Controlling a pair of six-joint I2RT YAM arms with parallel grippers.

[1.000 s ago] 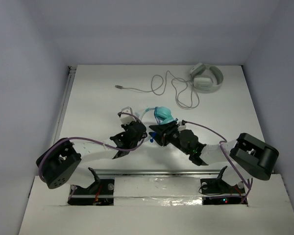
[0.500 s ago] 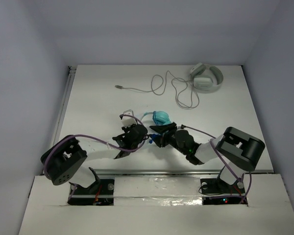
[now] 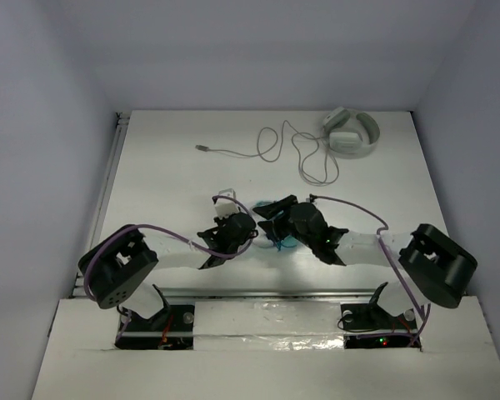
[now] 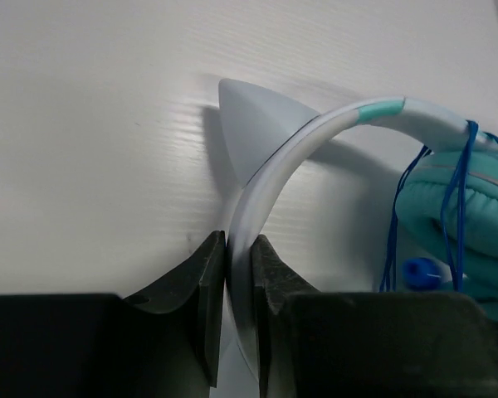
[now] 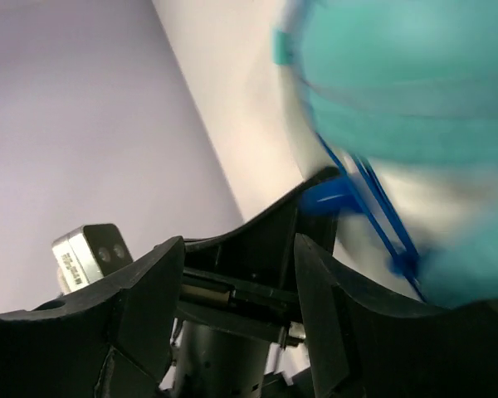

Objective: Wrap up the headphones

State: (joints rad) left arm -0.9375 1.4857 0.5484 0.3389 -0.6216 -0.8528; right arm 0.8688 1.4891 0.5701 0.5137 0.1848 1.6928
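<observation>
Teal headphones [image 4: 432, 199] are down on the white table [image 3: 167, 183] between both grippers. The left gripper [image 4: 238, 274] is clamped on their white headband [image 4: 290, 149], blue cable [image 4: 396, 236] dangling just to its right. The right gripper [image 5: 239, 249], fingers apart, hovers close by the ear cup [image 5: 398, 75].

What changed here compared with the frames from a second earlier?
The right hand moved over the teal ear cups, which showed plainly from above before and now barely peek out, slightly nearer the arm bases. Its jaws stand open. The left hand stays shut on the white headband. The grey headphones at the back have not moved.
</observation>
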